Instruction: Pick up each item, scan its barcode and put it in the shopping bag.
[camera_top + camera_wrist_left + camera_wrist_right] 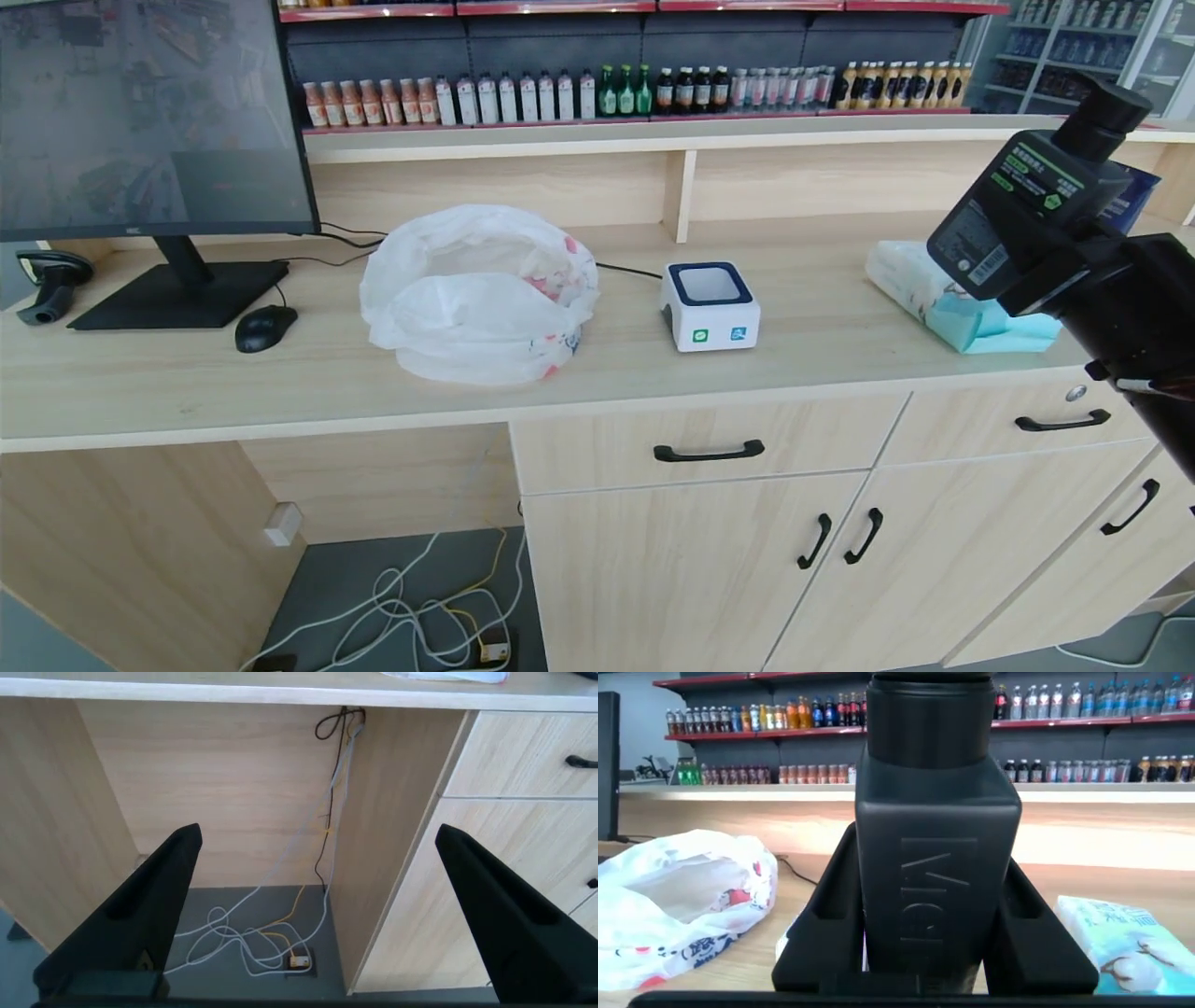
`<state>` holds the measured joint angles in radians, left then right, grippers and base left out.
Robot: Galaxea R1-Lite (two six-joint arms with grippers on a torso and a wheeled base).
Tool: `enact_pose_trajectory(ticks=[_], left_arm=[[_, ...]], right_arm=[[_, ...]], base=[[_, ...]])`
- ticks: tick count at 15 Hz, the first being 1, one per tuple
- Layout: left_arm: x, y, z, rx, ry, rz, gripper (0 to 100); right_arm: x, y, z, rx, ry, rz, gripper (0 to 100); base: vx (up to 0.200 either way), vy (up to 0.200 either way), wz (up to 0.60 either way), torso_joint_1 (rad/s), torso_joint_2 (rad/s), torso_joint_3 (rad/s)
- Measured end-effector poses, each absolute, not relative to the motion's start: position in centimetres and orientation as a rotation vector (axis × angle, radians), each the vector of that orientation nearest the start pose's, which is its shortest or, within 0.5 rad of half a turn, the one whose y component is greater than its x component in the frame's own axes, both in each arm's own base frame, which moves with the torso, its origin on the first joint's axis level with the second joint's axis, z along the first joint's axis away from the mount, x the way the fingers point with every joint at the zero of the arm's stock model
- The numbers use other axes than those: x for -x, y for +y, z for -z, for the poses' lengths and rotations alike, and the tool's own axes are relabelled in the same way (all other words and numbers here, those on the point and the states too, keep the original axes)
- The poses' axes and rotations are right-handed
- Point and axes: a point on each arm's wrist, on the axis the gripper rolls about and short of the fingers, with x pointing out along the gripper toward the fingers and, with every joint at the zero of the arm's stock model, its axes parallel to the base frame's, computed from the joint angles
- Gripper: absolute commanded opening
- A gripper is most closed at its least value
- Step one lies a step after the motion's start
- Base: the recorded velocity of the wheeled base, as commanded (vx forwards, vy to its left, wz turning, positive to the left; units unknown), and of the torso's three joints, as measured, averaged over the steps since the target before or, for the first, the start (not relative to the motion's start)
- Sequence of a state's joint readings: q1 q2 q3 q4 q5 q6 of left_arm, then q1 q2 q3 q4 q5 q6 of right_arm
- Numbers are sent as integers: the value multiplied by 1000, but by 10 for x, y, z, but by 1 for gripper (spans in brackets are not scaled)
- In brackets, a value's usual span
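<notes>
Low on the left, the left tool (pixel 318 835) hangs under the table (pixel 840 341) edge, fingers spread wide, gripping nothing, cables (pixel 252 943) on the floor beyond. Up top: monitor (pixel 149 112), mouse (pixel 265 328), then the white shopping bag (pixel 478 294), mouth open. Beside it sits the white scanner box (pixel 709 306), then a tissue pack (pixel 952 299). Far right, the right tool (pixel 932 849) is clamped on a black bottle (pixel 1036 205), held tilted above the table, barcode label showing.

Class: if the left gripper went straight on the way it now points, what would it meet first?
The left gripper, open, aims into the recess under the counter. It would probably meet the hanging cables first, then the wooden back panel behind them; depth is unclear.
</notes>
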<state>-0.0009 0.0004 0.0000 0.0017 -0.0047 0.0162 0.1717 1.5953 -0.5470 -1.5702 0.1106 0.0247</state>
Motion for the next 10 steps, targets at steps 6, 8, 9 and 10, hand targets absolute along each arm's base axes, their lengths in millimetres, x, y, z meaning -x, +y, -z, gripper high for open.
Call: enact_pose_trajectory(ticks=[6,8,9,10], left_arm=[[23,0,-75,-15,2,6,100],[23,0,-75,-15,2,6,100],[23,0,-75,-15,2,6,100],[23,0,-75,-16,2,6,100]], right_arm=[[-247,48,-236,-32,-519,-311,0],[-251,48,-237,-30,-521,-309,0],[-253,48,-237,-30,-519,-311,0],[-254,49,-236,-30,-518,-313,0]], base=[[0,0,0,0,0,0],[0,0,0,0,0,0],[0,0,0,0,0,0],[0,0,0,0,0,0]])
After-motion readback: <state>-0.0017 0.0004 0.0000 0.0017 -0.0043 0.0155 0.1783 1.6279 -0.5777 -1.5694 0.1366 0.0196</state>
